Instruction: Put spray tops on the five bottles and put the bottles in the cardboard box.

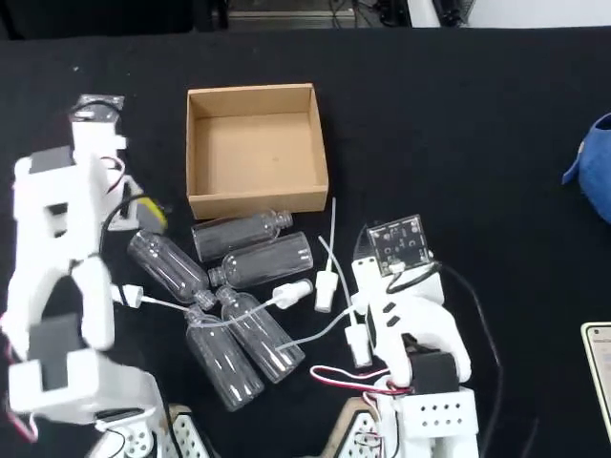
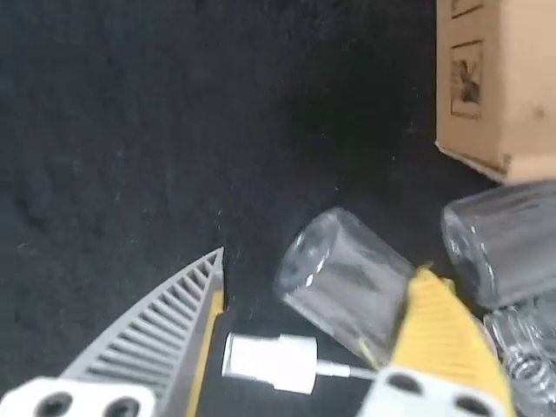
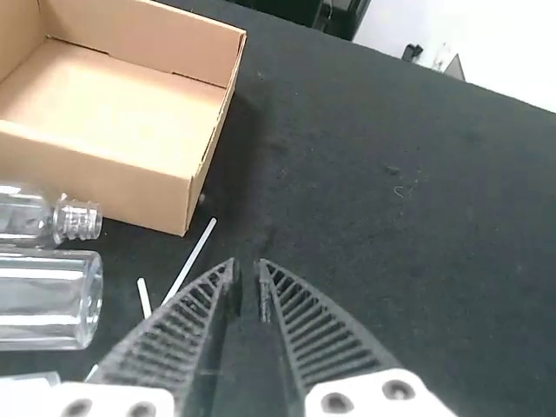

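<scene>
- Faintly, two printed panels are seen on the outer wall of the cardboard box (image 2: pixel 486 87) in the left wrist view; the print is too blurred to be read.
- A pale, rounded-corner object with unreadable markings is set at the desk's right edge on the near side. A blue object (image 1: pixel 594 176) is cut off by the same edge farther back.
- Five clear bottles (image 1: pixel 263 260) are laid on their sides just near of the box, necks bare, the farthest one just beside the box's near wall.
- Spray tops (image 1: pixel 291 292) with thin white tubes are scattered among and right of the bottles, with some tubes draped across them.
- The left claw (image 2: pixel 321 265) is spread wide. One of the spray tops and the base of the leftmost bottle (image 2: pixel 347 278) are framed between its fingers, and nothing is pinched.
- The right claw (image 3: pixel 247 265) is pressed almost together on nothing, over bare desk right of the box.
- The desk (image 1: pixel 458 143) is black and cloth-like; cables and a pale surface are glimpsed beyond its far edge.
</scene>
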